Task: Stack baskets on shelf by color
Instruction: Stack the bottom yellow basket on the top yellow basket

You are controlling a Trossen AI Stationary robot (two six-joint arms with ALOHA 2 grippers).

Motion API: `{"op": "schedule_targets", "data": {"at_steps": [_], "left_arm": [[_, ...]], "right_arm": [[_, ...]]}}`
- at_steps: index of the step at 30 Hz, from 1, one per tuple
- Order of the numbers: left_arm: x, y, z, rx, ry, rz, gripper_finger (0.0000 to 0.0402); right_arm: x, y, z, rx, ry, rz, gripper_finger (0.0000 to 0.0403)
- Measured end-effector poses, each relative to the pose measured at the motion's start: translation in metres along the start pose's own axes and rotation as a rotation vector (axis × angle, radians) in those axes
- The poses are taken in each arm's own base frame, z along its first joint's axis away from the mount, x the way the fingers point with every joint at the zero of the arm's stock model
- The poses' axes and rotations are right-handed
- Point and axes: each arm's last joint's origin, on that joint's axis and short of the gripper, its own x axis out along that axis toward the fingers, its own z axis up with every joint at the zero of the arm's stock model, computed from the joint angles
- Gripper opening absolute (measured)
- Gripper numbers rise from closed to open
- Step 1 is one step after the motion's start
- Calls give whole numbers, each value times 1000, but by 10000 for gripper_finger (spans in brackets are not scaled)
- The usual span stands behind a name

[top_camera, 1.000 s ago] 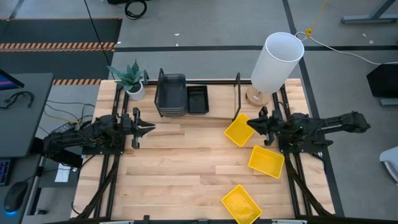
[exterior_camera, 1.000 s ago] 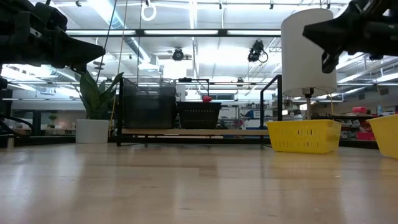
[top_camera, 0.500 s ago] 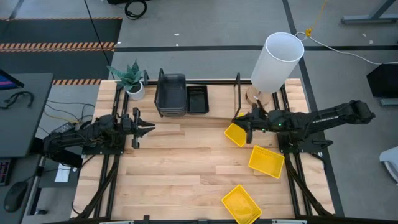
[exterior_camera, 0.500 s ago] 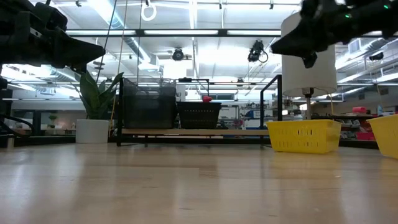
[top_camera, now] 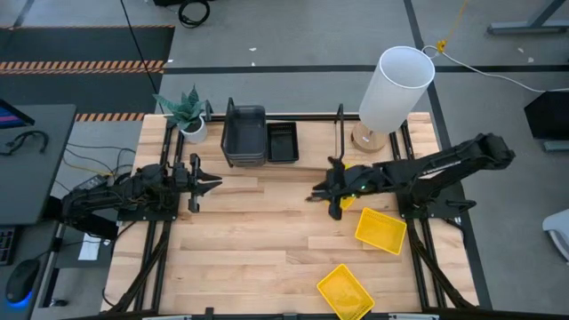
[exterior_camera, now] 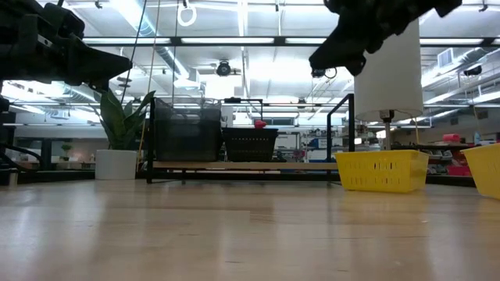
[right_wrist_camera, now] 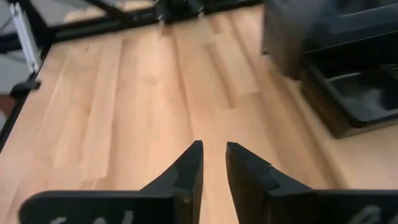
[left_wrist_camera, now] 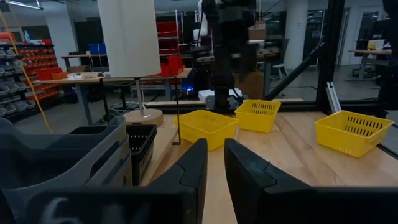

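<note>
My right tool (top_camera: 322, 192), narrowly parted, holding nothing, moves above the bare counter, past the yellow basket (top_camera: 348, 199); left tool (top_camera: 206, 184) waits, slightly apart, empty. Shelf (top_camera: 293, 133) holds grey and black baskets.

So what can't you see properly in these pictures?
- Bright yellow plastic basket nearest the shelf: in the high view the right arm covers nearly all of it.
- Stacked dark grey round-cornered baskets: how many there are cannot be counted in any view.
- Yellow basket at the low view's right edge: cut off.
- Black mesh basket: blurred in the right wrist view.
</note>
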Motion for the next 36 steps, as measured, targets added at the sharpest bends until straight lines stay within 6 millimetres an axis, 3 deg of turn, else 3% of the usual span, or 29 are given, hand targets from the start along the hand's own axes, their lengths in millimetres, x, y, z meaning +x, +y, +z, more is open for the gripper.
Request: {"op": "schedule_targets", "data": {"at_steps": [19, 36], "left_arm": [[0, 0, 0, 0, 0, 0, 62], [0, 0, 0, 0, 0, 0, 63]], "right_arm": [[24, 78, 4, -81, 333, 64, 187], [49, 135, -3, -212, 636, -2, 190]]}}
